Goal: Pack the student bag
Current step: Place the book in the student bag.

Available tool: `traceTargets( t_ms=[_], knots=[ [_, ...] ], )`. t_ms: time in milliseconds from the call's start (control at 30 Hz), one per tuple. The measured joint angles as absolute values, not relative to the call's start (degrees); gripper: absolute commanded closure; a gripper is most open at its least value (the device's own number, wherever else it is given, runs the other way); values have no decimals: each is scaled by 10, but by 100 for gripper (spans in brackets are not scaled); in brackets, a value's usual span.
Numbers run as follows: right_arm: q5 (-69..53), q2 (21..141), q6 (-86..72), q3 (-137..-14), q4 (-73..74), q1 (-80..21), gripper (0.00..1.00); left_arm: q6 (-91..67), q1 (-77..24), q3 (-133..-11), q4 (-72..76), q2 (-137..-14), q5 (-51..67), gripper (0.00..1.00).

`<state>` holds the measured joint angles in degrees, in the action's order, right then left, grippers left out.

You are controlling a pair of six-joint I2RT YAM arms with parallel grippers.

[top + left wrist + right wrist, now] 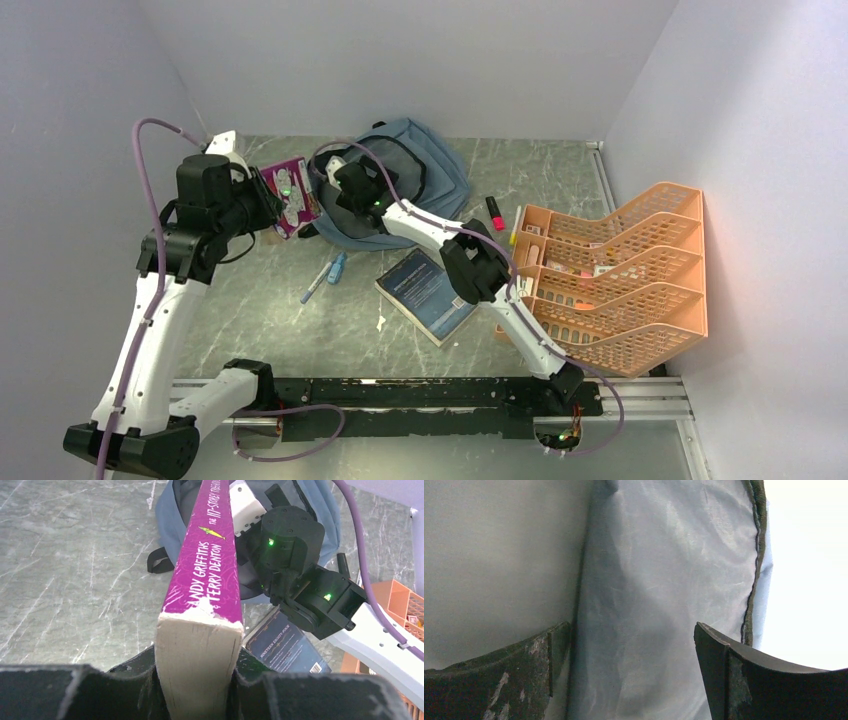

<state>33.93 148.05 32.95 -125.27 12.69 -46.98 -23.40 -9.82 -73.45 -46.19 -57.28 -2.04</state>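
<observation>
The slate blue-grey student bag (420, 160) lies at the back middle of the table with its opening towards the left. My left gripper (268, 200) is shut on a purple paperback book (292, 195) and holds it in the air just left of the bag's opening. In the left wrist view the book's purple spine (210, 550) points at the bag (167, 520). My right gripper (342, 182) is at the bag's opening. Its wrist view shows open jaws with the bag's grey lining (649, 580) between the fingers (744, 680).
A dark blue book (428, 293) lies flat at the table's middle, also in the left wrist view (287, 647). Two pens (328, 272) lie left of it. A red marker (494, 212) lies by the orange mesh tray organiser (640, 290) at the right.
</observation>
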Motion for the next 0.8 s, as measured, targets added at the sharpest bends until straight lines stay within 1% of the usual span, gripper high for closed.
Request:
traceTargets(
  t_ms=[67,100,133,200,233,300,400,533,567,800],
  knots=[
    [348,1486,338,-1254,118,-468,9,-236,-98,-735,-463,-570,-25,95],
    [352,1489,342,-1254,113,-467,13,-237,-98,-735,-464,-569,-28,95],
    [354,1492,345,-1255,110,-465,19,-239,-98,-735,-465,-568,-32,95],
    [354,1498,347,-1258,106,-462,41,-241,-98,-735,-467,-568,-41,95],
    [354,1499,347,-1259,105,-461,47,-243,-98,-735,-469,-567,-45,95],
    [354,1500,346,-1258,105,-460,54,-244,-98,-735,-471,-567,-50,95],
    [353,1500,342,-1248,96,-459,67,-245,-98,-735,-473,-567,-54,95],
    [333,1492,326,-1231,93,-457,97,-250,-98,-733,-474,-567,-55,95],
    [323,1486,319,-1227,96,-456,100,-252,-98,-733,-474,-568,-54,95],
    [260,1402,265,-1185,113,-438,100,-287,-98,-706,-463,-576,-22,95]
  ],
)
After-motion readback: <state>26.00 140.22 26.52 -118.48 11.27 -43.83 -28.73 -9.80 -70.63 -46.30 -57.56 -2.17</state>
